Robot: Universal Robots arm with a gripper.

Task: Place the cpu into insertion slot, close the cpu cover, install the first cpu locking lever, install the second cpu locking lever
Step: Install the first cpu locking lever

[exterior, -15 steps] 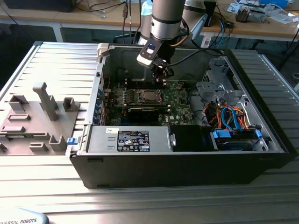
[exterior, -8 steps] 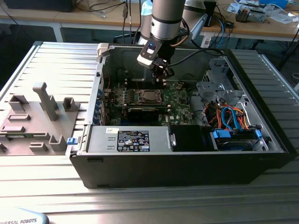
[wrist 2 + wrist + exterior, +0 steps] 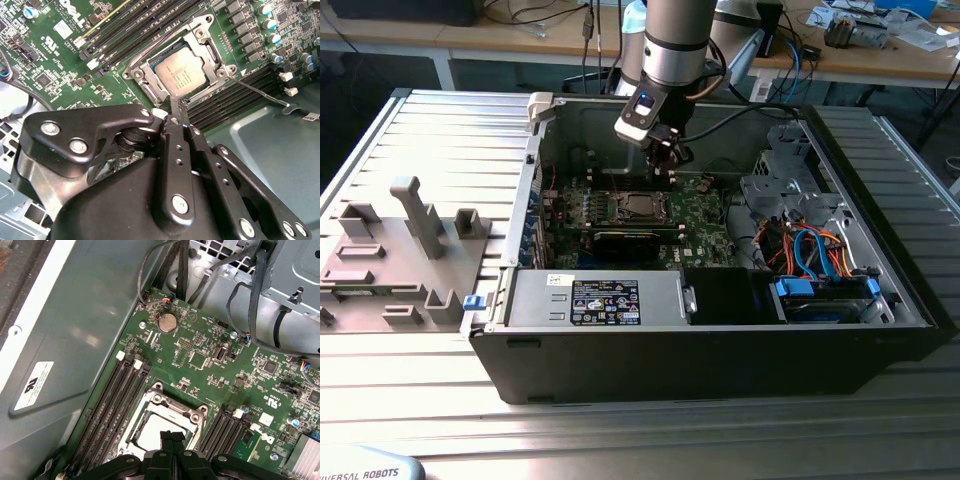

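In the exterior view my gripper (image 3: 670, 163) hangs inside the open computer case, just above the insertion slot (image 3: 640, 207) on the green board. The cpu (image 3: 179, 73) lies flat in the insertion slot (image 3: 141, 76), its silver top showing through the cpu cover (image 3: 212, 50), which lies down around it. A thin wire locking lever (image 3: 260, 93) sticks out sideways from the socket's corner, and its end is free. In both wrist views my gripper (image 3: 175, 104) is shut with nothing in it, its tips beside the socket's edge, close over the cover (image 3: 172, 410).
Black memory slots (image 3: 125, 35) flank the socket on both sides. A long black expansion card (image 3: 632, 240) lies in front of the socket, with the power supply (image 3: 605, 300) nearer still. Drive cage and cables (image 3: 805, 250) fill the exterior view's right. A grey fixture (image 3: 415, 225) stands outside.
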